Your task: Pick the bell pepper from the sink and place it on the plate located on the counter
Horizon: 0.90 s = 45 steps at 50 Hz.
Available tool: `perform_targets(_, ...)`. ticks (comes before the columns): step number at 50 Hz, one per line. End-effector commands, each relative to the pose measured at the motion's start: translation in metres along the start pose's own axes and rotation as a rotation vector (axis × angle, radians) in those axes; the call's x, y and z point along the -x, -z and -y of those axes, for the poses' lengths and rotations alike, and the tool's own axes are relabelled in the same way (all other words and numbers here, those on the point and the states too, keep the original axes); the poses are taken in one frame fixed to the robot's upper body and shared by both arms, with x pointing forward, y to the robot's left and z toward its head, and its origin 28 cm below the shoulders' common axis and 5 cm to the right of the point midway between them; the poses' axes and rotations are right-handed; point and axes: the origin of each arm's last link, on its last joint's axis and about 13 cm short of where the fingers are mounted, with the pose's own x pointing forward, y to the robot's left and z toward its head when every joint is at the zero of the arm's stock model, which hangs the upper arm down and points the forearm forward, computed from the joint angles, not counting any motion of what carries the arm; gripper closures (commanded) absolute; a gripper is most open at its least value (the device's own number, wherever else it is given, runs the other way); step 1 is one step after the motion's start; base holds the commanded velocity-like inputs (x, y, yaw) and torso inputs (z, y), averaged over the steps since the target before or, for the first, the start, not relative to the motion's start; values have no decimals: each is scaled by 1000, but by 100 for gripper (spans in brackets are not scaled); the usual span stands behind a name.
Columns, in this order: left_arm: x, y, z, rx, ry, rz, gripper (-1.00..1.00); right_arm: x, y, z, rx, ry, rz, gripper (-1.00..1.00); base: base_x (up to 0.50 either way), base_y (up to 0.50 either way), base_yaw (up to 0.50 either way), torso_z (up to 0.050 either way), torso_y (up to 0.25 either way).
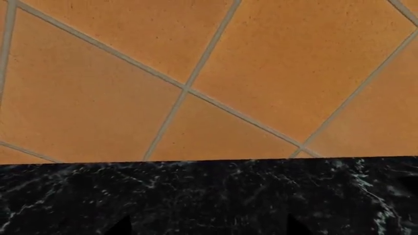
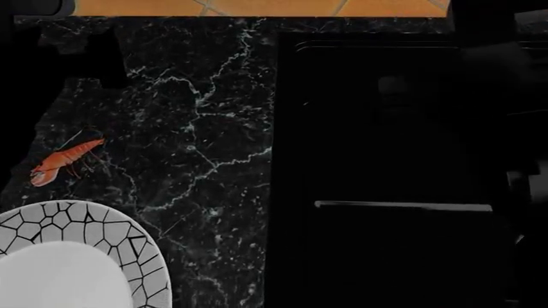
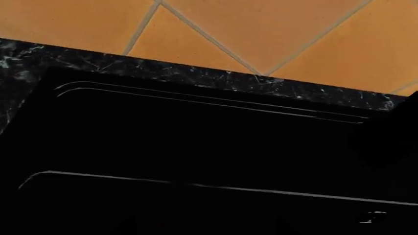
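Observation:
The bell pepper shows in no view; the inside of the sink (image 2: 385,128) is very dark. The sink is a black basin right of the counter (image 2: 205,128), with a thin pale bar (image 2: 402,206) across it. The plate (image 2: 120,237), white with black mosaic lines on its rim, lies on the counter at the near left. My left gripper (image 1: 209,229) hovers over the counter near the wall, its fingertips (image 1: 122,227) wide apart and empty. My right gripper (image 3: 207,226) is over the sink (image 3: 196,147), its dark tips faint, apart, with nothing between them.
A small orange shrimp (image 2: 65,161) lies on the counter just beyond the plate. An orange tiled wall (image 2: 256,6) rises behind the counter. My left arm (image 2: 77,51) is a dark shape at the far left, my right arm (image 2: 488,32) at the far right above the sink.

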Motion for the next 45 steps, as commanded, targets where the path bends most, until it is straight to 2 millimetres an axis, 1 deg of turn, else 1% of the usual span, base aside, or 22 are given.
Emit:
perform_targets(1, 3, 0, 2, -1, 12, 4, -100, 31, -3, 15, 55, 1, -141, -100, 0, 0, 0, 0, 0)
perform_targets(5, 2, 1, 2, 2, 17, 4, -100, 38, -3, 20, 73, 4, -195, -100, 0, 0, 0, 0, 0)
perform_targets(10, 2, 2, 2, 4, 16, 4, -100, 49, -4, 27, 89, 15, -231, -100, 0, 0, 0, 0, 0)
perform_targets(16, 2, 3, 2, 3, 20, 5, -100, 56, 0, 33, 91, 11, -263, -100, 0, 0, 0, 0, 0)
perform_targets(23, 2, 6, 2, -1, 24, 2, -100, 64, 7, 43, 118, 33, -335, -100, 0, 0, 0, 0, 0)
perform_targets(27, 2, 7, 1, -3, 20, -1, -100, 68, 6, 47, 125, 44, -362, -100, 0, 0, 0, 0, 0)
perform_targets(39, 2, 11, 1, -7, 18, -8, -100, 80, 15, 62, 164, 104, -451, -100, 0, 0, 0, 0, 0)
perform_targets(45, 2, 13, 1, -8, 19, -11, -100, 81, 15, 63, 189, 116, -470, -100, 0, 0, 0, 0, 0)
